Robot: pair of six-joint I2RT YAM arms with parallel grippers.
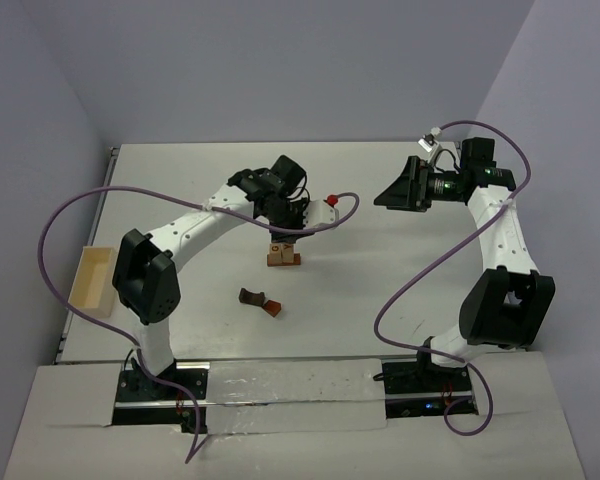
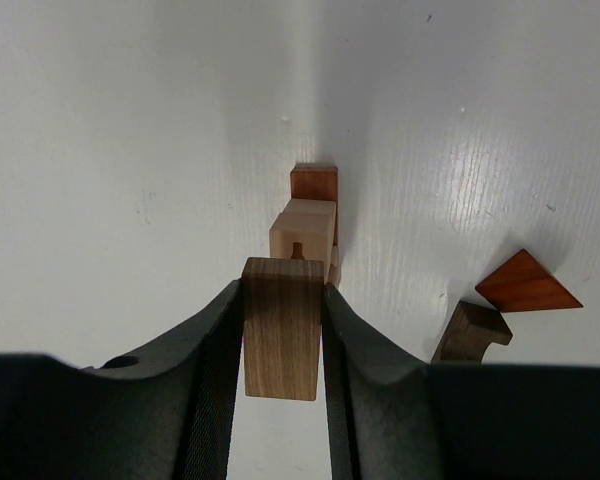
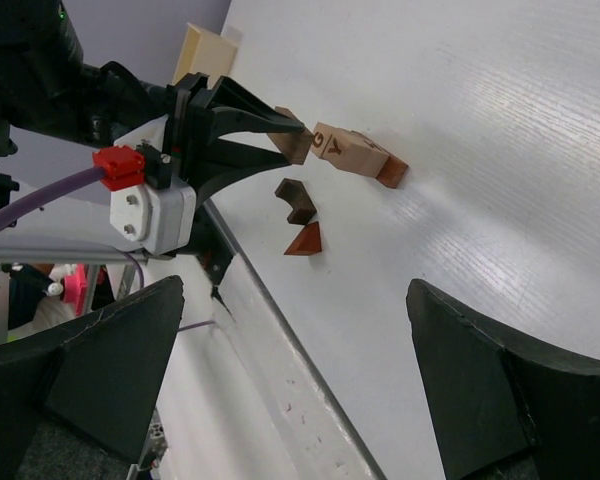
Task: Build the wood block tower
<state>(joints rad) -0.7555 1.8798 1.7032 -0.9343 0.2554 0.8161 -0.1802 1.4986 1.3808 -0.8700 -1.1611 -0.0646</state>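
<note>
The wood block tower (image 1: 283, 256) stands mid-table: a reddish-brown block (image 2: 314, 183) at the bottom with tan blocks (image 2: 303, 228) on it. My left gripper (image 1: 286, 236) is right above it, shut on a dark brown cuboid (image 2: 283, 330) held against the top tan block (image 3: 332, 143); I cannot tell if they touch. A dark brown notched block (image 2: 470, 332) and a reddish-brown wedge (image 2: 525, 283) lie loose on the table in front of the tower. My right gripper (image 3: 295, 290) is open and empty, raised well to the right of the tower.
A pale long wooden tray (image 1: 92, 280) sits at the table's left edge. The left arm's purple cable (image 1: 345, 205) loops beside the tower. The loose blocks also show in the top view (image 1: 259, 300), between the tower and the left arm's base.
</note>
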